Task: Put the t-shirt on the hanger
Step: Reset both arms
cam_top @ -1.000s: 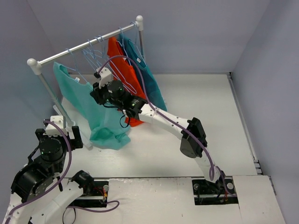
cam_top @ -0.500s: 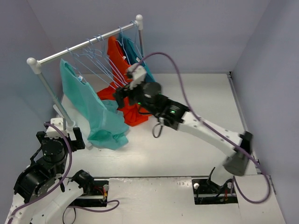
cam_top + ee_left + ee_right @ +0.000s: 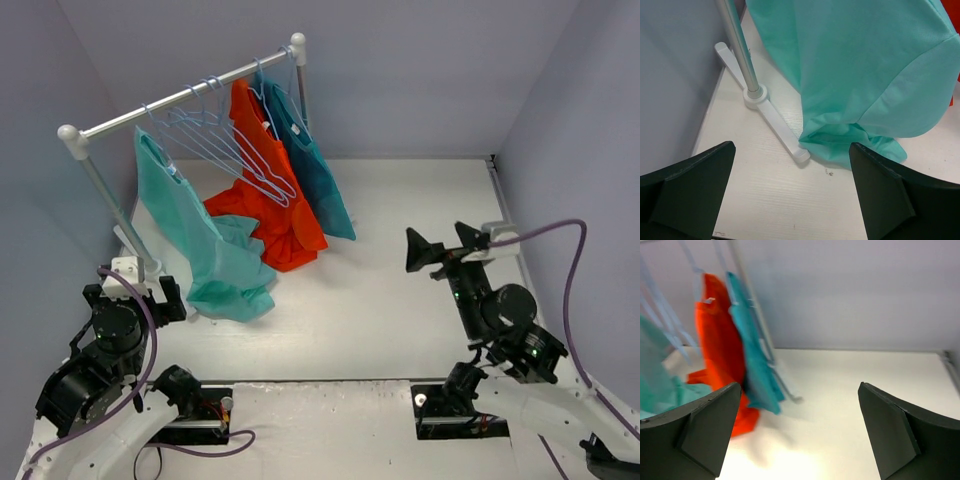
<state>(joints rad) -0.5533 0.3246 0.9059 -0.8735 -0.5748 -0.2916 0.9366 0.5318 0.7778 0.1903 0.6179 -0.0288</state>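
The right gripper (image 3: 440,245), jaws spread wide and holding nothing, hovered well to the right of the clothes rack (image 3: 180,100). The left gripper (image 3: 790,200), likewise wide and empty, hovered well above the table by the rack's left post, just in front of its white foot (image 3: 775,125). The t-shirt (image 3: 205,250) hung on a hanger (image 3: 152,125) at the left end of the rack's rail, its lower part bunched on the table (image 3: 400,300) beside that foot. Further right along the rail came bare wire hangers (image 3: 235,150), an orange-red shirt (image 3: 265,200) and a darker teal shirt (image 3: 315,180).
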